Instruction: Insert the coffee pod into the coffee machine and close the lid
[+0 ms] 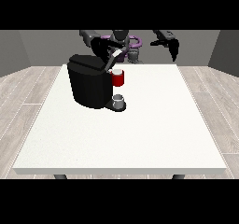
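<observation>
The coffee pod (118, 72) cannot be made out for certain; a small pale shape sits at the top of the red pod holder (118, 79) on the front of the black coffee machine (88, 84), and I take that to be the pod, seated or nearly seated. The silver-edged lid (114, 59) stands tilted up and open above the holder. Below, a small grey cup (119, 100) rests on the machine's base.

So the step in hand seems to be the end of insertion, with closing still to do. The next move, as I judge it, calls for getting onto the raised lid and pressing it down over the holder without knocking the pod askew.

The robot hand at the view's left (99, 46) is dark against the machine's top, just behind and above the lid, close to the pod; how its fingers lie I cannot tell. The robot hand at the view's right (173, 48) hangs well apart, beyond the far edge of the white worktop (140, 134), fingers pointing down and relaxed, holding nothing.
</observation>
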Controlling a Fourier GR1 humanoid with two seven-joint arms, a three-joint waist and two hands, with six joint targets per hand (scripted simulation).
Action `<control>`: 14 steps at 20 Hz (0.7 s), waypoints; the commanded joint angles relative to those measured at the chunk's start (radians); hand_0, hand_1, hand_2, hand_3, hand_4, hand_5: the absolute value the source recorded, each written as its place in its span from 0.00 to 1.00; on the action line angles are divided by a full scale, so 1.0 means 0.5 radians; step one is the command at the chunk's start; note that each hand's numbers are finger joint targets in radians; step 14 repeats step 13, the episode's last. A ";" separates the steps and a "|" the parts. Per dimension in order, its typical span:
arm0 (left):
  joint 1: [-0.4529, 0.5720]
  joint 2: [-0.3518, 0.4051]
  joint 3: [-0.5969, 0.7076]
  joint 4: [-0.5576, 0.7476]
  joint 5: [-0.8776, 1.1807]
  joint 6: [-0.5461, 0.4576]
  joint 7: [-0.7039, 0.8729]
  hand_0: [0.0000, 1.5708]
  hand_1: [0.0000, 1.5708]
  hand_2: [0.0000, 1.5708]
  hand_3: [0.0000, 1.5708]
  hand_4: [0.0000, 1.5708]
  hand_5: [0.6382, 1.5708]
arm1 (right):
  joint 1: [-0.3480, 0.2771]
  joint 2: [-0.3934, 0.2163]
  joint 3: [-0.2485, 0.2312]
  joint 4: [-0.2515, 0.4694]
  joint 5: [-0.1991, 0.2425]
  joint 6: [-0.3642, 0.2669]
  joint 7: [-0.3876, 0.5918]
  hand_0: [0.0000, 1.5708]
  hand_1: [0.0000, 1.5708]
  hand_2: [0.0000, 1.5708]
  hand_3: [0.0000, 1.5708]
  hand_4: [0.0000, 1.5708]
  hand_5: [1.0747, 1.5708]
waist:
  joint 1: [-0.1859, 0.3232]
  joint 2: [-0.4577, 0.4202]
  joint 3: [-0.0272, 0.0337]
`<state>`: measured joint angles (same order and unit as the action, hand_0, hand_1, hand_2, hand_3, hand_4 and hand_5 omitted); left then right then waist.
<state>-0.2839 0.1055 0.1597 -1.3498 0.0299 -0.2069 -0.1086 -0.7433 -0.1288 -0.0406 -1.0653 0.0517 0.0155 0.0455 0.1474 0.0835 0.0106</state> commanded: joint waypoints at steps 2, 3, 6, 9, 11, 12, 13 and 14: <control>0.030 -0.085 -0.115 -0.113 -0.061 0.050 0.032 0.00 0.00 0.00 0.00 0.13 1.00 | 0.060 0.063 0.141 -0.016 0.120 0.021 -0.287 0.00 0.00 0.00 0.00 0.02 1.00 | 0.053 -0.068 -0.020; 0.064 -0.087 -0.088 -0.035 -0.079 0.057 -0.148 0.00 0.00 0.00 0.00 0.12 1.00 | -0.049 0.116 0.134 -0.068 0.089 0.000 -0.241 0.00 0.00 0.00 0.00 0.04 1.00 | 0.039 -0.023 -0.022; 0.155 -0.112 -0.082 -0.053 -0.038 0.069 -0.068 0.00 0.00 0.00 0.00 0.13 1.00 | 0.185 0.181 0.212 -0.130 0.035 0.144 -0.345 0.00 0.00 0.00 0.00 0.16 1.00 | -0.079 -0.186 -0.021; 0.198 -0.109 -0.034 0.013 -0.055 0.127 -0.158 0.00 0.00 0.00 0.00 0.12 1.00 | 0.357 0.253 0.264 -0.247 -0.078 0.179 -0.399 0.00 0.00 0.00 0.00 0.17 1.00 | -0.206 -0.244 -0.021; 0.230 -0.114 -0.042 0.020 -0.049 0.119 -0.155 0.00 0.00 0.00 0.00 0.12 1.00 | 0.560 0.254 0.378 -0.292 -0.189 0.024 -0.417 0.00 0.00 0.00 0.00 0.18 1.00 | -0.210 -0.310 -0.021; 0.237 -0.043 0.037 0.089 0.020 0.056 -0.131 0.00 0.00 0.00 0.00 0.12 1.00 | 0.681 0.255 0.450 -0.347 -0.221 0.033 -0.441 0.00 0.00 0.00 0.00 0.16 1.00 | -0.276 -0.332 -0.021; 0.280 0.021 0.070 0.076 0.021 0.022 -0.188 0.00 0.00 0.00 0.00 0.12 1.00 | 0.807 0.256 0.451 -0.347 -0.213 0.018 -0.508 0.00 0.00 0.00 0.00 0.10 1.00 | -0.300 -0.345 -0.021; 0.280 0.021 0.070 0.076 0.021 0.022 -0.188 0.00 0.00 0.00 0.00 0.12 1.00 | 0.807 0.256 0.451 -0.347 -0.213 0.018 -0.508 0.00 0.00 0.00 0.00 0.10 1.00 | -0.300 -0.345 -0.021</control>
